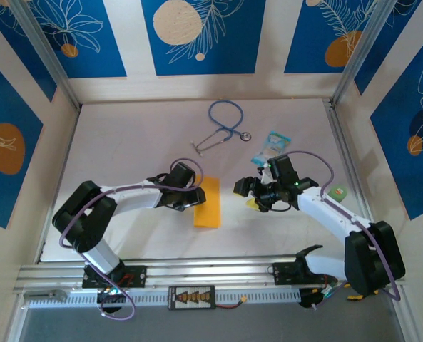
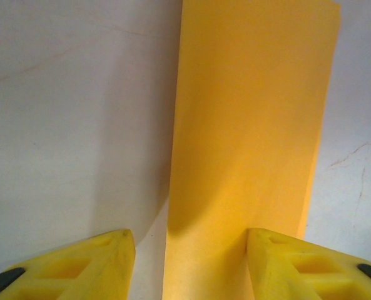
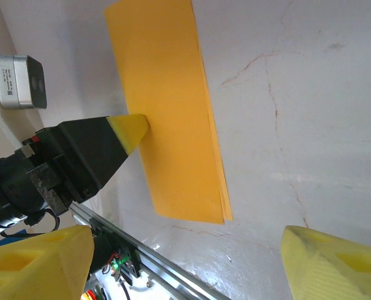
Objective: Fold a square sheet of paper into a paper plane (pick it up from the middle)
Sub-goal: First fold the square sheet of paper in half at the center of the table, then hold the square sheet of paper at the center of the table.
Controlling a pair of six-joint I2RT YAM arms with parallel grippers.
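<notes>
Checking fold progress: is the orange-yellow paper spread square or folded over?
Folded over: the paper lies as a narrow rectangle, not a square, with stacked edges along one long side.

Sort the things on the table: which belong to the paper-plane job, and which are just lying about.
Job in hand:
orange-yellow folded paper sheet

Lying about:
blue-tubed metal stethoscope
light-blue printed packet
small green object on the far right

We saw the square sheet of paper [image 1: 207,203] folded into a narrow orange-yellow rectangle, its layered edges showing along one long side, lying flat on the white table [image 1: 140,135] near its middle.
</notes>
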